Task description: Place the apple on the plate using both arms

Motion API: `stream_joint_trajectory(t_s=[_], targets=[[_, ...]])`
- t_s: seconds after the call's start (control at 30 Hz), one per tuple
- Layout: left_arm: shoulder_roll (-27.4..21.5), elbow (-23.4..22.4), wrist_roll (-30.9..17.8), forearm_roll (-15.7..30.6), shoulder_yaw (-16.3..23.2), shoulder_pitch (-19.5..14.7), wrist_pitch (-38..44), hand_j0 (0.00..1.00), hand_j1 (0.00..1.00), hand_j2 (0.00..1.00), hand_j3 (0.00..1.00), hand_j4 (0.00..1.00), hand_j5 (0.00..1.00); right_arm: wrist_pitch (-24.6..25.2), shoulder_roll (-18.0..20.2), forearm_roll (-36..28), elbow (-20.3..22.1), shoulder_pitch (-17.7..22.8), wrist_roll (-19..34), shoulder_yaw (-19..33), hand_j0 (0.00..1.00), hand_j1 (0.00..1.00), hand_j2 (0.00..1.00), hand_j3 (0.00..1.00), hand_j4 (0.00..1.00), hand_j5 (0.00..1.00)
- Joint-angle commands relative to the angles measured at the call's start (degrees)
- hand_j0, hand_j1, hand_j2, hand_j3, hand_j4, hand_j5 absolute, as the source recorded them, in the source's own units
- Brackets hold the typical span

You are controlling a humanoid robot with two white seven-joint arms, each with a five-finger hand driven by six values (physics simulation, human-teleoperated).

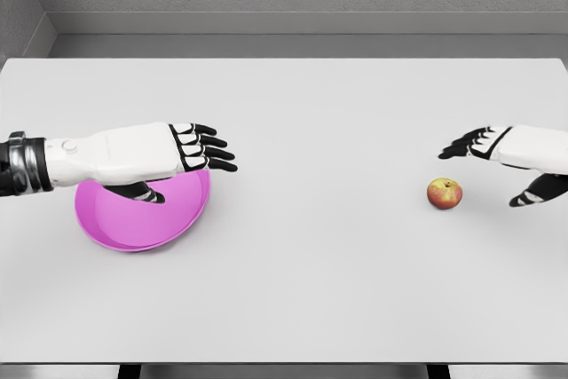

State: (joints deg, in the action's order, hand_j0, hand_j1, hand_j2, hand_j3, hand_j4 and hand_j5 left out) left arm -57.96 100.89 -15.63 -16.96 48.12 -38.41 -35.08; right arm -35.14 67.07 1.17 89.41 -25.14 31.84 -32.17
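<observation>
Head view: the apple [445, 193] is sitting on the white table [319, 113] toward the right side, well apart from the pink plate [115, 224] lying at the left. The right hand [515, 159] is hovering just beside the apple, fingers spread and thumb dropped low, gripping nothing. The left hand [182, 153] is reaching over the plate's far rim, fingers stretched out flat, thumb tucked underneath, also gripping nothing. Judging the apple: small, round, stiff, light enough for one hand, its smooth skin likely going slick and prone to rolling if nudged. Best hold is probably wrapping the widest middle, fingers on the far side, thumb opposing on the near side. The plate looks shallow and rigid, likely sliding if bumped.
</observation>
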Motion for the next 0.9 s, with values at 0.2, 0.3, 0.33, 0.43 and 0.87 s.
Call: stream_joint_trajectory(t_s=[0.2,0.3,0.33,0.43,0.87], targets=[[0.0,0.0,0.0,0.4,0.0,0.1,0.1,1.00,1.00,1.00,1.00,1.00,1.00,0.1,-2.1,-1.4,-7.4,0.0,3.2,-1.9,1.00,1.00,1.00,1.00,1.00,1.00],[0.0,0.0,0.0,0.4,0.0,0.1,0.1,1.00,1.00,1.00,1.00,1.00,1.00,0.1,-4.9,-1.4,-10.5,-0.3,3.2,-1.9,1.00,1.00,1.00,1.00,1.00,1.00],[0.0,0.0,0.0,0.4,0.0,0.1,0.1,1.00,1.00,1.00,1.00,1.00,1.00,0.1,-4.9,-1.9,-10.7,-0.1,3.2,-1.9,1.00,1.00,1.00,1.00,1.00,1.00],[0.0,0.0,0.0,0.4,0.0,0.1,0.1,1.00,1.00,1.00,1.00,1.00,1.00,0.1,-6.9,-8.6,-14.3,-0.4,3.2,-1.8,1.00,1.00,1.00,1.00,1.00,1.00],[0.0,0.0,0.0,0.4,0.0,0.1,0.1,1.00,1.00,1.00,1.00,1.00,1.00,0.1,-12.1,-9.7,-15.1,-1.0,3.2,-1.9,1.00,1.00,1.00,1.00,1.00,1.00]])
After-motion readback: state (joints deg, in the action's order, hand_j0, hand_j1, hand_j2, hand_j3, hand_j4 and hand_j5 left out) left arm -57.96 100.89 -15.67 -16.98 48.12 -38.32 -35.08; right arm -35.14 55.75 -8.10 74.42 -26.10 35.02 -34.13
